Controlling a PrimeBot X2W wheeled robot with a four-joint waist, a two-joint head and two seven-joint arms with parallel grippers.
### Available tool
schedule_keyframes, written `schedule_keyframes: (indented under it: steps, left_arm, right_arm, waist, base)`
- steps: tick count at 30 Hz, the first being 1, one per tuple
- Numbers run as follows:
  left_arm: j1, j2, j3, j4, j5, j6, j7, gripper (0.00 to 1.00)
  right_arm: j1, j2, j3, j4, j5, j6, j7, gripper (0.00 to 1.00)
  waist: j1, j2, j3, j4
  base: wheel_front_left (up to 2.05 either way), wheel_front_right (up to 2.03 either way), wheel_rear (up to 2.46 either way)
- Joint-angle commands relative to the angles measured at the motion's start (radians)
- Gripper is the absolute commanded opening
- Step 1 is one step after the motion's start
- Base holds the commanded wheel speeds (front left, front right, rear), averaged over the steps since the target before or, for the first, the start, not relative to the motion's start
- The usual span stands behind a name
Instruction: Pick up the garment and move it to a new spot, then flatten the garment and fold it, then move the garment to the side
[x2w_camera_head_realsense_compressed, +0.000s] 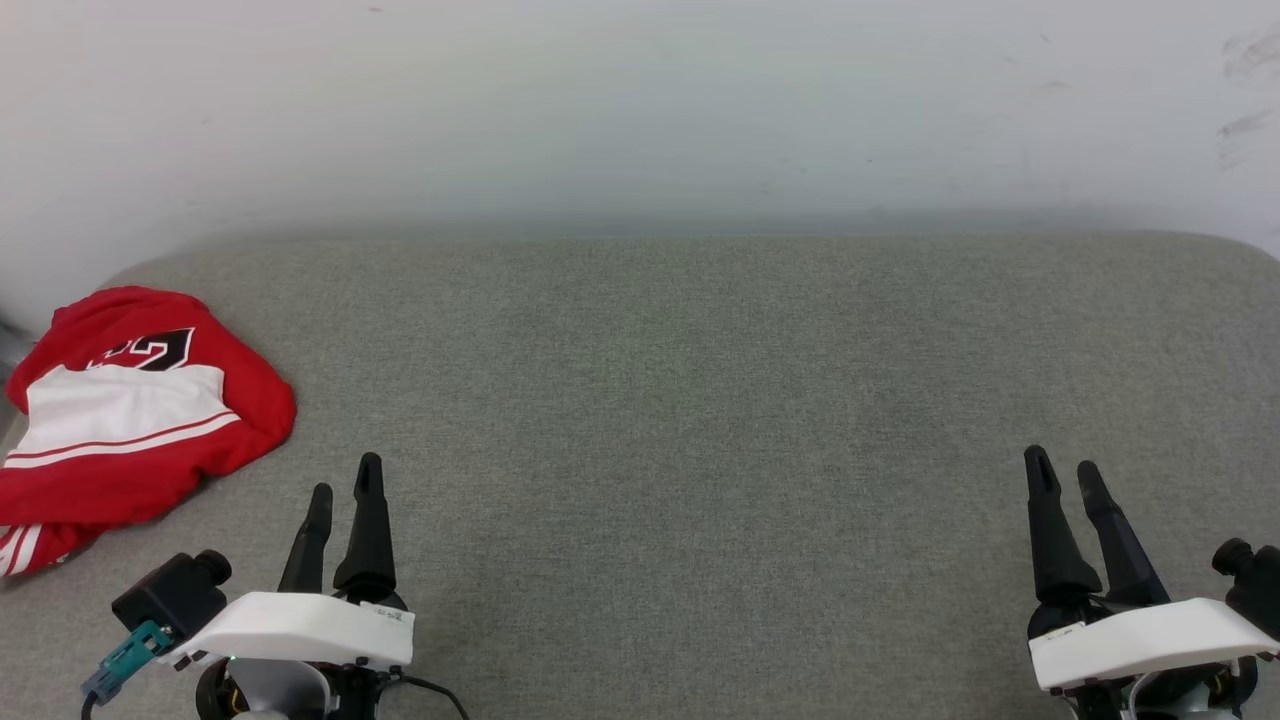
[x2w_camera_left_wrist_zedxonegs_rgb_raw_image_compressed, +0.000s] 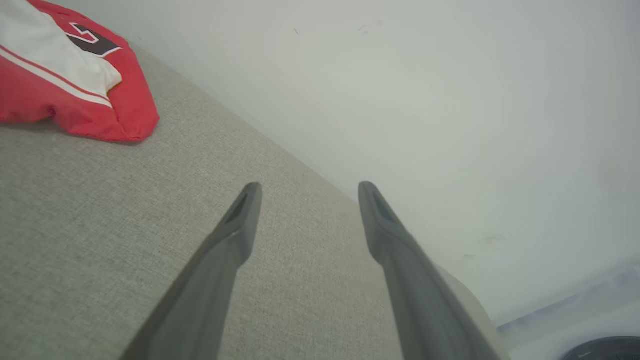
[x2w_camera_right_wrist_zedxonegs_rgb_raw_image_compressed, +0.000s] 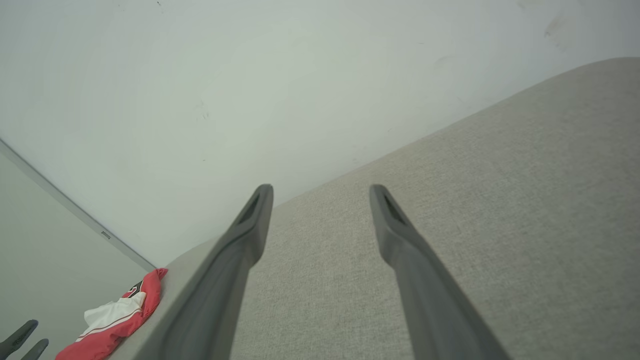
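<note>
The garment (x2w_camera_head_realsense_compressed: 130, 415) is a red jersey with a white striped sleeve and part of a black number showing. It lies bunched at the far left edge of the grey padded surface (x2w_camera_head_realsense_compressed: 700, 420). It also appears at the upper left of the left wrist view as the garment (x2w_camera_left_wrist_zedxonegs_rgb_raw_image_compressed: 75, 80), and small at the lower left of the right wrist view as the garment (x2w_camera_right_wrist_zedxonegs_rgb_raw_image_compressed: 120, 320). My left gripper (x2w_camera_head_realsense_compressed: 345, 478) hovers open just right of it, apart from the cloth, nothing between its fingers. My right gripper (x2w_camera_head_realsense_compressed: 1063, 465) stands open at the lower right, far from the garment.
A pale wall (x2w_camera_head_realsense_compressed: 640, 110) rises directly behind the grey surface. The surface's rounded back corners curve off at the far left and right. A dark round object (x2w_camera_left_wrist_zedxonegs_rgb_raw_image_compressed: 605, 350) sits low beyond the surface edge in the left wrist view.
</note>
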Motion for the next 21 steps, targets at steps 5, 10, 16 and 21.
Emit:
schedule_keyframes:
  steps: [5, 10, 16, 21]
  left_arm:
    - [0.002, 0.003, -0.016, -0.022, 0.107, 0.008, -0.023, 1.0]
    - [0.004, 0.004, -0.025, -0.027, 0.179, 0.015, -0.037, 1.0]
    - [0.011, 0.004, -0.035, -0.033, 0.267, 0.023, -0.055, 1.0]
    - [0.014, 0.004, -0.043, -0.031, 0.33, 0.026, -0.068, 1.0]
  right_arm:
    - [0.001, 0.0, 0.01, -0.025, -0.095, 0.0, -0.022, 1.0]
    - [0.005, 0.0, 0.016, -0.032, -0.16, 0.0, -0.037, 1.0]
    - [0.01, 0.0, 0.023, -0.044, -0.251, 0.0, -0.055, 1.0]
    - [0.014, 0.0, 0.027, -0.052, -0.312, 0.0, -0.067, 1.0]
  waist:
    - [0.0, 0.0, 0.001, 0.0]
    - [0.0, 0.0, 0.003, 0.0]
    - [0.0, 0.0, 0.005, -0.002]
    - [0.0, 0.0, 0.005, -0.004]
  base:
    - [0.0, 0.0, 0.0]
    - [0.0, 0.0, 0.0]
    - [0.0, 0.0, 0.0]
    - [0.0, 0.0, 0.0]
